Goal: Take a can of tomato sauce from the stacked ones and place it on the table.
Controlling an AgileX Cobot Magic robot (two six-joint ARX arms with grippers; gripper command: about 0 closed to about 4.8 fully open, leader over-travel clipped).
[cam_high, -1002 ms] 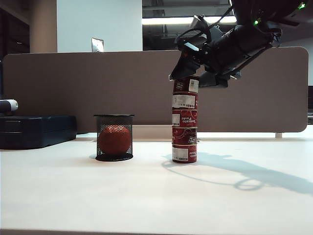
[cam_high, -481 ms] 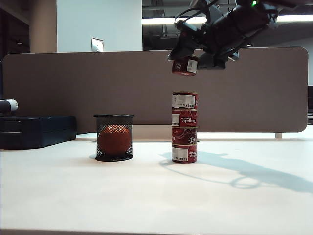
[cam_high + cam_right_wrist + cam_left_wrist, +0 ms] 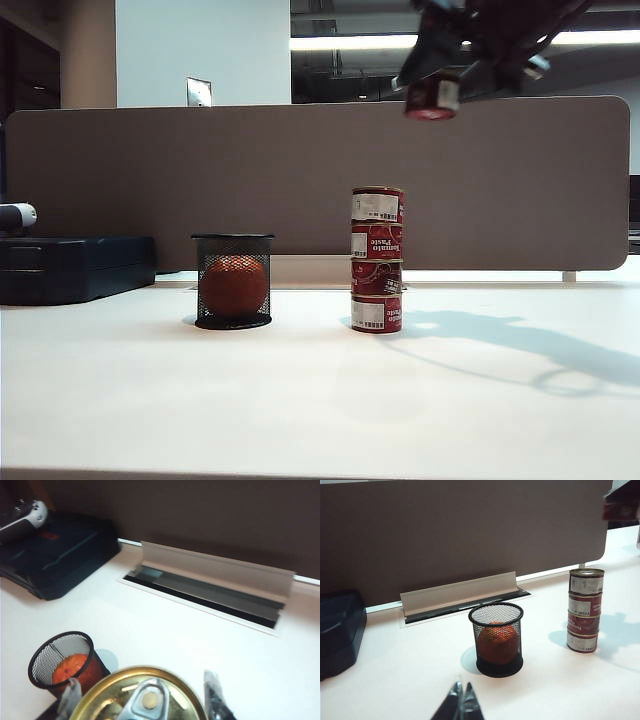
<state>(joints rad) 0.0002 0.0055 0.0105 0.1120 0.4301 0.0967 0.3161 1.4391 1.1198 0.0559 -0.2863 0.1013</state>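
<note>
right pincer (image 3: 445, 88) blurred, gripping can (image 3: 432, 98) | left pincer (image 3: 460, 700) tips closed, cropped

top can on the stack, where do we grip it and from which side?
Grip the top can across its round side wall, just below the silver rim, coming in from the side, nearly level. It stands upright and is short, and its top is clear. The right gripper holds the can of tomato sauce this way.
</note>
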